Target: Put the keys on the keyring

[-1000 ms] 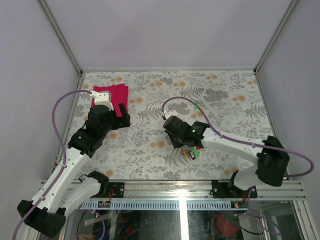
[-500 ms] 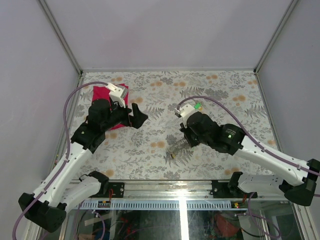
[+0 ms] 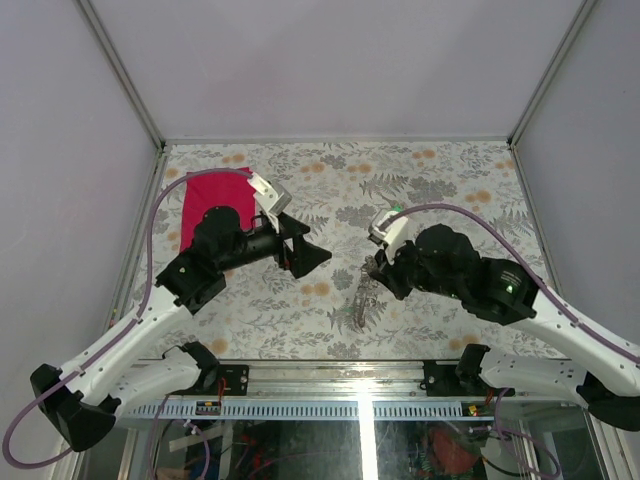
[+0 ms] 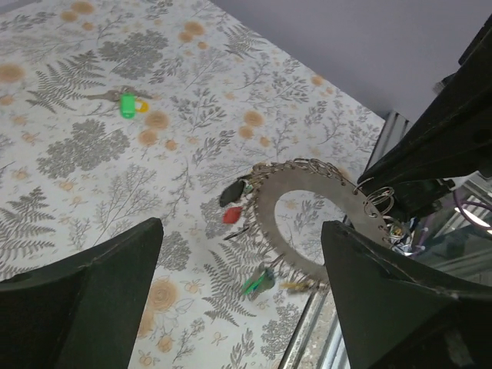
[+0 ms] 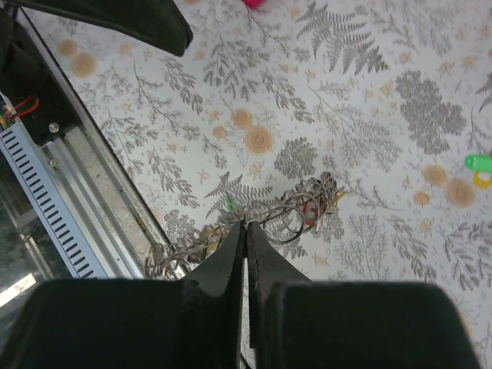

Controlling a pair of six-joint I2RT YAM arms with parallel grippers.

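Near the front of the tabletop (image 3: 450, 180), just right of centre, the right gripper (image 3: 378, 268) is pinched fully closed on the rim of the keyring (image 4: 265, 215). This flat grey ring is tilted, its held side raised. Small keys (image 4: 233, 214) in red, black, green and yellow dangle from its edge. Whether its low edge touches the surface is hard to tell.

Just left of it, the left gripper (image 3: 312, 250) faces the ring with its jaws spread wide and nothing between them.

A second ago the ring was bunched lower under the right gripper, and the left gripper hung far off over a pink cloth (image 3: 200, 195) at the back left. The left arm has since swung toward the middle and the right one has lifted, so the ring is now presented to the free gripper.

Farther back, a loose green key (image 4: 127, 104) lies flat on the tabletop, well apart from the ring. It likely still has to be fetched and threaded on.
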